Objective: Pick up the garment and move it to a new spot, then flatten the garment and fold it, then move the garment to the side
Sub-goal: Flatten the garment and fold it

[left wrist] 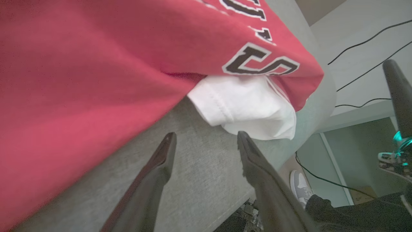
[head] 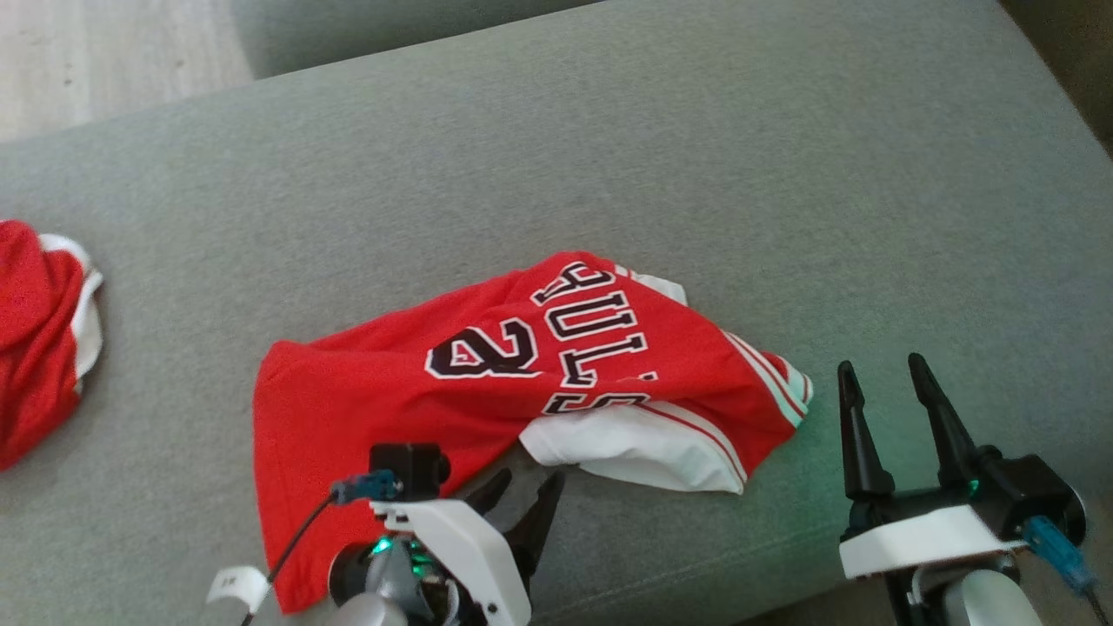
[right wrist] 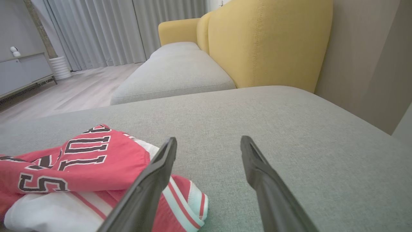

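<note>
1 jersey (head: pixel 487 382), 1 red bundle (head: pixel 35 339), 1 sofa (head: pixel 696 130)

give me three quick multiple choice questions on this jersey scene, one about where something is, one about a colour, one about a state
1. Where does the red jersey lie?
A) on the wooden floor
B) on the grey cushion
C) on the yellow backrest

2. What colour is the jersey's lettering?
A) yellow
B) green
C) black edged in white

3. How is the left hand?
A) open, nothing between its fingers
B) shut on the jersey
C) shut, holding nothing

Answers:
1 B, the jersey is spread on the grey cushion.
2 C, the head view shows black letters with white outlines.
3 A, its wrist view shows the fingers apart over bare cushion.
</note>
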Motion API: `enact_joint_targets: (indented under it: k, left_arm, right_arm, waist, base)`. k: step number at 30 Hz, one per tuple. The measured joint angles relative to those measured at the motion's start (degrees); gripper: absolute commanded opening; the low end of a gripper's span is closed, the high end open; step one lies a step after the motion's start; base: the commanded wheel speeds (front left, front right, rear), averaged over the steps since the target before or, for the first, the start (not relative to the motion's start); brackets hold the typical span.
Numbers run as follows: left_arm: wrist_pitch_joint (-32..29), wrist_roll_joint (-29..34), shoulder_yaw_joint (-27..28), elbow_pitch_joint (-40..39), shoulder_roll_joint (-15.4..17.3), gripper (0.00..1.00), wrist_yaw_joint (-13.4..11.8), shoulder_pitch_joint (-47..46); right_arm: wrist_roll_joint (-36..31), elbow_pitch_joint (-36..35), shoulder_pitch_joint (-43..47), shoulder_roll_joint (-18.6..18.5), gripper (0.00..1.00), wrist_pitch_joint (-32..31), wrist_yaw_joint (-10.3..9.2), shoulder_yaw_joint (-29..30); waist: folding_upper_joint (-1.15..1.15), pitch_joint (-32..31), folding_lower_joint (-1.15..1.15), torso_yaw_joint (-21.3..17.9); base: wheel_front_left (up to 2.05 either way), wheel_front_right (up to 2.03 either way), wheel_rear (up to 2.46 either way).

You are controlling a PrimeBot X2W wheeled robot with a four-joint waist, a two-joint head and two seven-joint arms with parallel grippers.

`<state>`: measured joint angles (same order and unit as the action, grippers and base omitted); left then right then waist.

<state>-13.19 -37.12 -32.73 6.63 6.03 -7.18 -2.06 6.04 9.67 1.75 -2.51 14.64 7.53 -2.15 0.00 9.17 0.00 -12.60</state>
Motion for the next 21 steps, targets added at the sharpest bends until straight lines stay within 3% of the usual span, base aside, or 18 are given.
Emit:
enact_joint_targets:
  k: [20, 21]
  left_arm:
    - [3.68, -8.69, -0.31, 10.27, -2.53, 1.00, 4.23, -5.93]
    - [3.78, -9.10, -0.54, 10.40, -2.56, 0.79, 4.24, -6.20]
  right_arm:
    - [0.01, 0.18, 0.02, 0.01, 1.00, 0.00, 0.00, 0.04]
    - [0.00, 0.18, 0.02, 0.01, 1.00, 0.00, 0.00, 0.04]
  waist:
    - [0.00, 0.31, 0.00, -1.44]
    - [0.00, 0.36, 0.00, -1.43]
  base:
    - [0.00, 0.00, 0.00]
    - [0.00, 0.00, 0.00]
